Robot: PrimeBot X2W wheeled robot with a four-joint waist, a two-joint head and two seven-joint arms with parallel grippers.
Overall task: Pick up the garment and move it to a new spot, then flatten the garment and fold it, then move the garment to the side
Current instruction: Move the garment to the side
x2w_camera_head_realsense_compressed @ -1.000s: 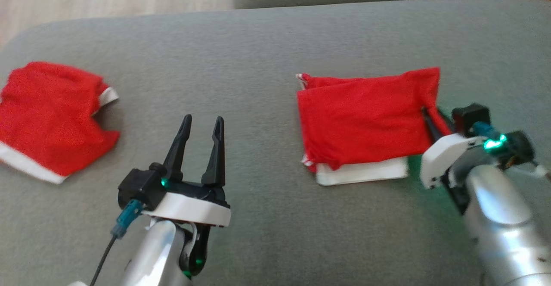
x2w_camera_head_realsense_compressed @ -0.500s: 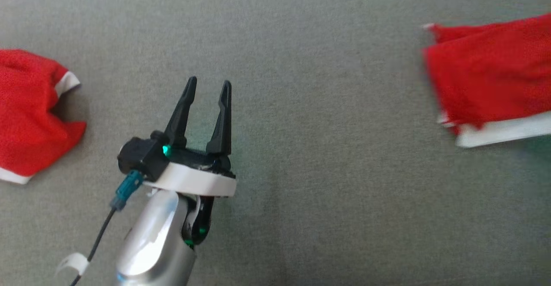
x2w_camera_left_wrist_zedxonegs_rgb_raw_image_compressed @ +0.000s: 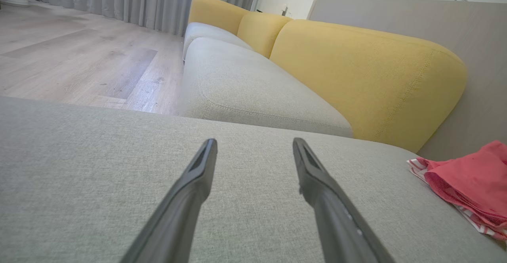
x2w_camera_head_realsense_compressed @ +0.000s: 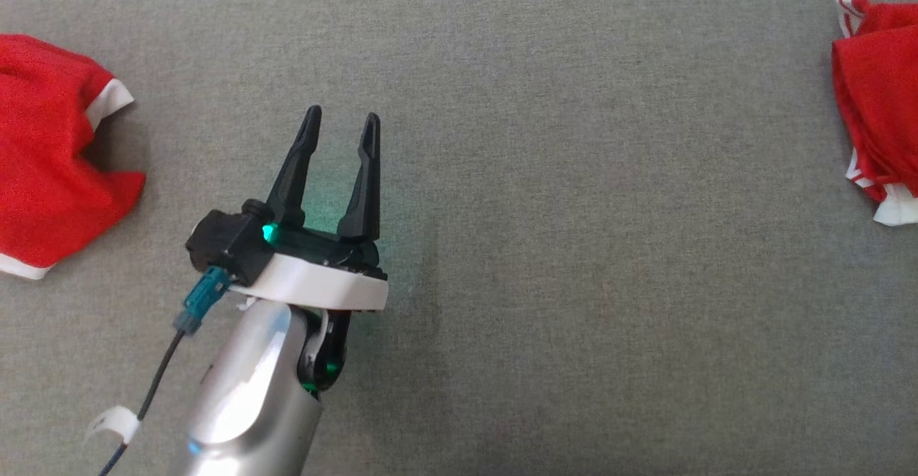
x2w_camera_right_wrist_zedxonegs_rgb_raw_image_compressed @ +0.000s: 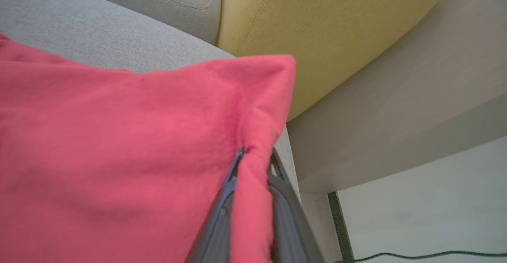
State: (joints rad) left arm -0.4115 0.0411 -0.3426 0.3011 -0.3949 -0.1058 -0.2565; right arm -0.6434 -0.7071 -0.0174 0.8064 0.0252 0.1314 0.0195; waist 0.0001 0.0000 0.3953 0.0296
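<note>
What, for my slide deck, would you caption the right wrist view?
Right gripper, jaws shut on an edge of the red garment, with grey sofa seat and yellow cushion beyond.

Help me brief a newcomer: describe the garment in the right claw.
On the grey seat, look to its right end by the yellow backrest. The folded red garment there has a corner pinched in the right claw; the other red garment, far left, is crumpled and ungripped.

The folded red fabric garment with white trim point(x2w_camera_head_realsense_compressed: 876, 103) lay on the grey sofa cushion point(x2w_camera_head_realsense_compressed: 574, 175) at the head view's 2 o'clock edge, its layers stacked and a white hem showing beneath. One corner rose in a peak, pinched by the right tool point(x2w_camera_right_wrist_zedxonegs_rgb_raw_image_compressed: 255, 156).
</note>
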